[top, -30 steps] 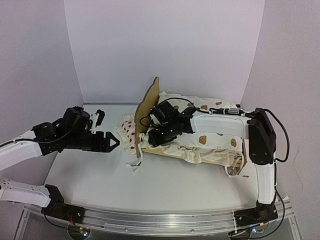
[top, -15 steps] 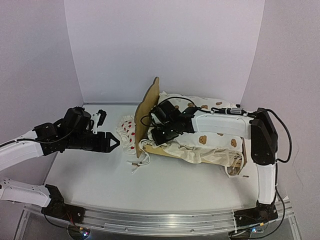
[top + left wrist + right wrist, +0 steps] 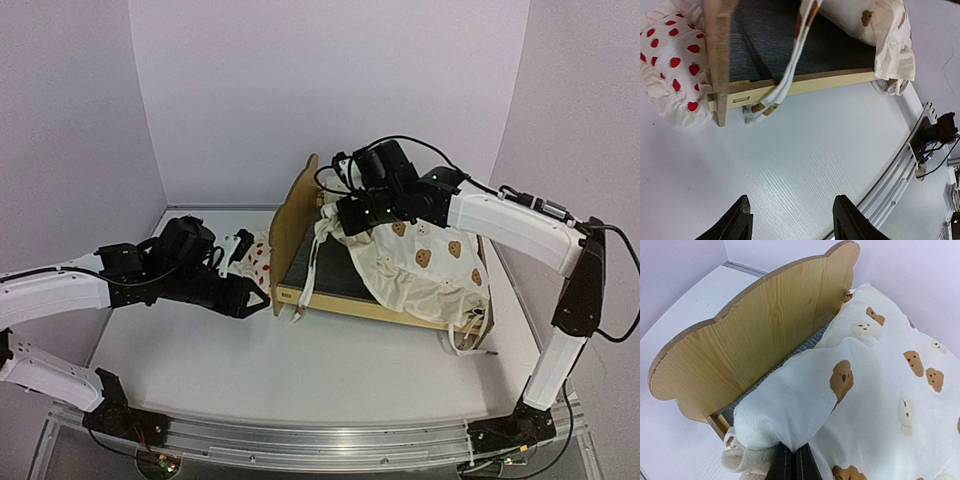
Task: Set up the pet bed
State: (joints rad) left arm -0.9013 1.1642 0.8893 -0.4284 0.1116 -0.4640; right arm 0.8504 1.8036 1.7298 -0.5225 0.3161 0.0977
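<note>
The plywood pet bed (image 3: 296, 215) with its bear-ear headboard (image 3: 755, 335) stands mid-table, its dark grey felt base (image 3: 785, 45) partly bare. The cream bear-print cushion (image 3: 430, 262) lies across the bed's right part, its ties (image 3: 785, 85) hanging over the near rail. My right gripper (image 3: 794, 460) is shut on a corner of the cushion and holds it up just inside the headboard. My left gripper (image 3: 790, 220) is open and empty, well above the table by the bed's left near corner. The strawberry pillow (image 3: 255, 262) lies outside the headboard.
More ties (image 3: 465, 335) hang off the bed's right near corner. The metal rail (image 3: 320, 440) runs along the table's near edge. Walls close in at the back and sides.
</note>
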